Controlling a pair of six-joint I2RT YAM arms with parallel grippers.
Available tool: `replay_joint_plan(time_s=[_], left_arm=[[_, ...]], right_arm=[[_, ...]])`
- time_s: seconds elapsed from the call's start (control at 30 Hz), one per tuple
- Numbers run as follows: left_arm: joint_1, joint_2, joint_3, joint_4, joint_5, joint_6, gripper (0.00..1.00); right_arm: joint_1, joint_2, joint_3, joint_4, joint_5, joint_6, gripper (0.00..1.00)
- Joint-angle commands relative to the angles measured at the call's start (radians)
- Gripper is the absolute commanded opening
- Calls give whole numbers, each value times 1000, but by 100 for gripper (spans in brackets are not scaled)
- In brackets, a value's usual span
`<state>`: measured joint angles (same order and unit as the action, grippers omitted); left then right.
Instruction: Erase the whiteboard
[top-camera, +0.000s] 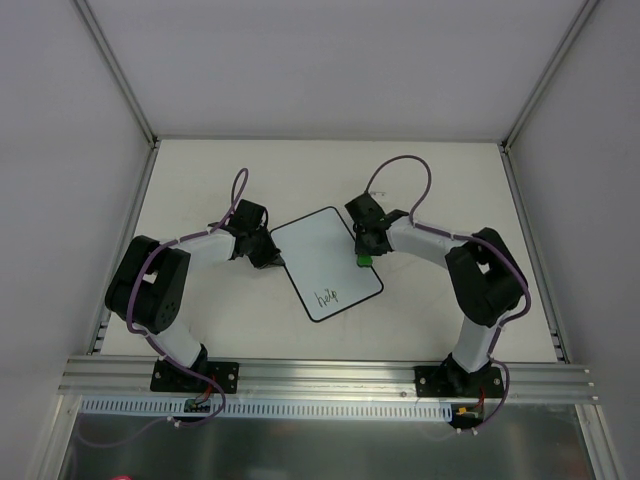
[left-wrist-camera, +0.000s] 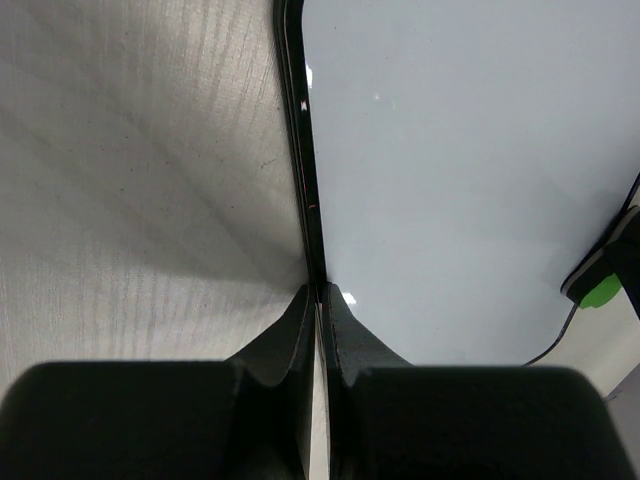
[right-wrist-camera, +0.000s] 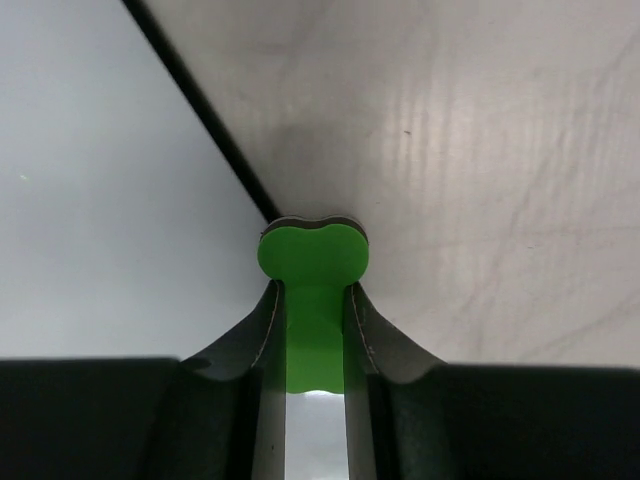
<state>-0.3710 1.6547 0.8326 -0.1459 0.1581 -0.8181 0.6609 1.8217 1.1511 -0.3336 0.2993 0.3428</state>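
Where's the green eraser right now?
In the top view the green eraser is clamped in the right gripper, at the right-hand edge of the whiteboard; the handwriting lies nearer the arm bases.

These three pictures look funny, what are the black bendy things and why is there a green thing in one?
The black bendy things are two robot arms fixed to a table. The big picture looks down from above. The other two come from small cameras on each arm's wrist, so you see its jaws up close.

On the pale table lies a small flat white whiteboard with a thin black border, with a scribbled word near one corner.

The right gripper is shut on a small green bone-shaped eraser at the board's edge. The left gripper is shut, its tips at the board's opposite edge, seemingly steadying it.
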Motion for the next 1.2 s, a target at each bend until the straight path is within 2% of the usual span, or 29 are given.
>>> replay_joint_plan(time_s=[0.0,0.23,0.53,0.7,0.9,1.17], left_arm=[[14,51,-58,-176,-86,62,0],[14,57,-43,-176,-78,56,0],[12,51,-38,-175,-68,45,0],[12,54,-36,-175,-66,39,0],[12,57,-38,-176,-69,42,0],[14,63,-46,-176,-75,51,0]], right_arm=[[-18,-28,-48,-102,38,-25,0],[133,-53,59,-99,-18,-111,0],[322,143,222,-102,-80,-116,0],[370,189,254,-104,-86,-108,0],[390,167,204,-182,-26,-53,0],[284,-37,-51,-214,98,54,0]])
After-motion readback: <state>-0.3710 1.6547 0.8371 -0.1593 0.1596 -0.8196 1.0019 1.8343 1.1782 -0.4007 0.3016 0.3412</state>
